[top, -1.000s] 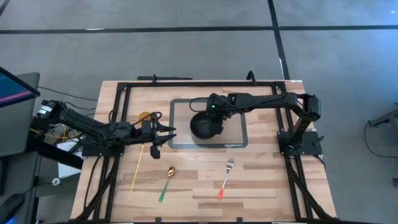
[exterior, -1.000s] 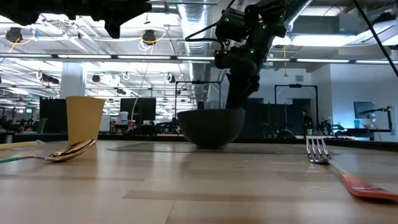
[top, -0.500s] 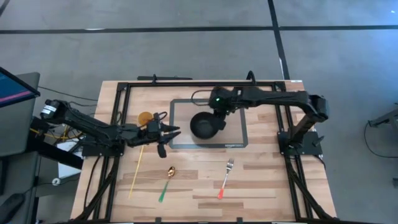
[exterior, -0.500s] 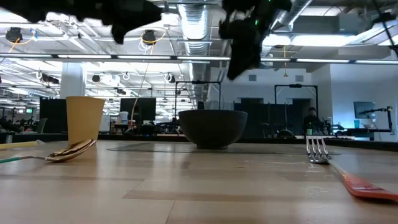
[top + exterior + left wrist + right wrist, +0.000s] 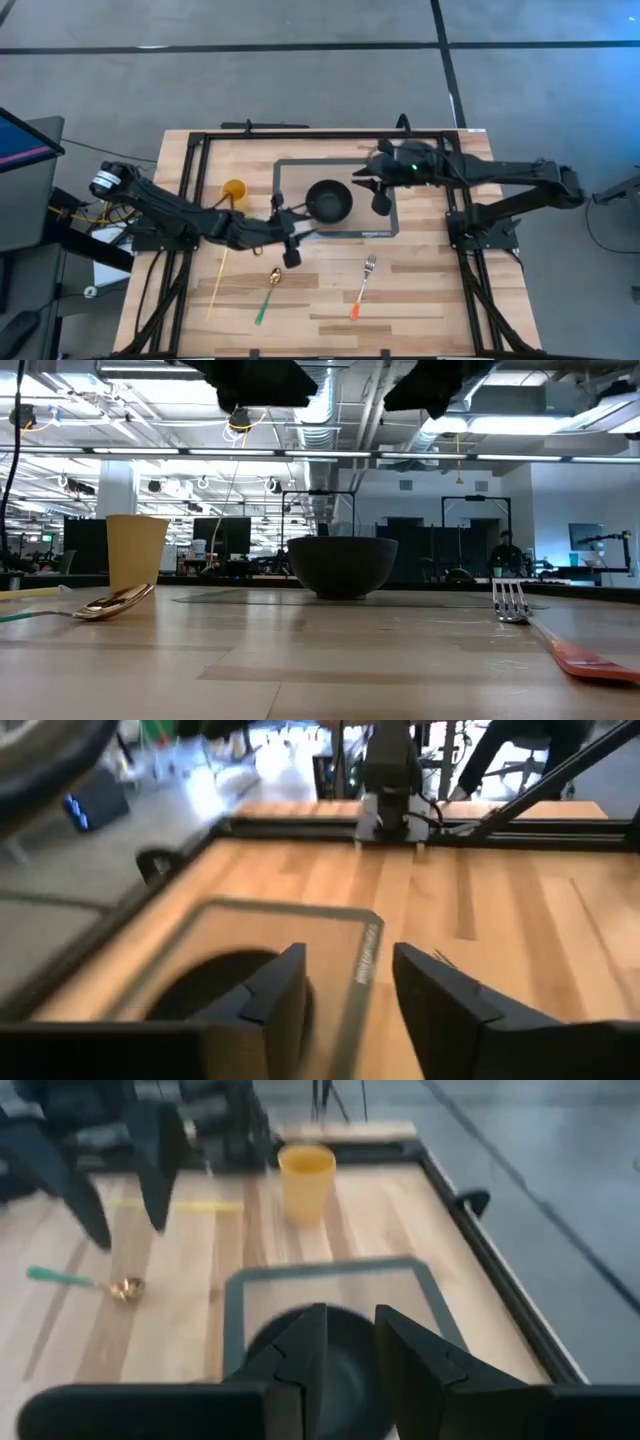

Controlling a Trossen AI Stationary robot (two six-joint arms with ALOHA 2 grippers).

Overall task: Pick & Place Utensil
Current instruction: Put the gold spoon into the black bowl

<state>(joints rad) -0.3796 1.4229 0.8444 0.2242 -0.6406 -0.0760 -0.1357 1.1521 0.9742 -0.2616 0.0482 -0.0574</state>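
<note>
A big open-plan robotics lab: exposed ceiling ducts (image 5: pixel 330 405) and strip lights (image 5: pixel 150 452) run overhead, rows of monitors (image 5: pixel 222 532) and other rigs fill the room behind, and a wooden table (image 5: pixel 420 290) framed in black rails (image 5: pixel 320 132) stands on polished concrete floor (image 5: pixel 300 90).

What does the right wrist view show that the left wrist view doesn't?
Only the right wrist view shows the yellow cup, the green-handled gold spoon, the yellow stick and the left gripper, open and empty. Only the left wrist view shows the fork's tines and the right arm's base. Both show the dark bowl on the grey mat.
</note>
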